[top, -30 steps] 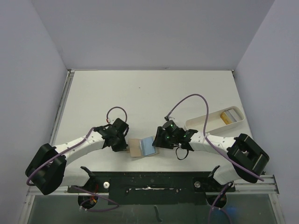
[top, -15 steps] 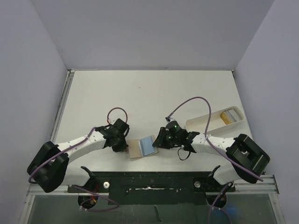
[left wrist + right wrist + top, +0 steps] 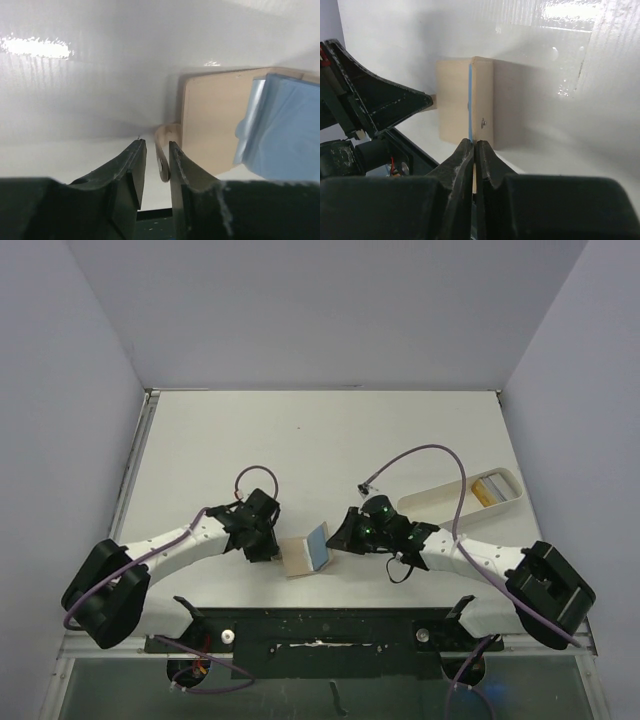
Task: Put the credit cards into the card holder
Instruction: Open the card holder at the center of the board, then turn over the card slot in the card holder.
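Observation:
The tan card holder (image 3: 296,553) lies open near the table's front edge, with its light blue lining (image 3: 317,546) showing. My right gripper (image 3: 342,537) is shut on the edge of its right half (image 3: 482,100) and holds that half upright, the snap stud (image 3: 483,121) facing out. My left gripper (image 3: 268,543) is at the holder's left end. Its jaws stand narrowly apart around the tan strap tab (image 3: 162,150), which rests against the right finger (image 3: 176,165). The blue lining (image 3: 285,125) rises at the right. No dark credit cards show clearly.
A white oblong tray (image 3: 430,502) stands at the right, holding a small yellowish and grey item (image 3: 489,489). The purple cables (image 3: 420,452) loop above both wrists. The black base rail (image 3: 320,625) runs along the near edge.
My right gripper has lifted the card holder's right half more upright and shifted slightly left, so less blue lining faces up. The right arm's base link has swung right. The left gripper barely moved.

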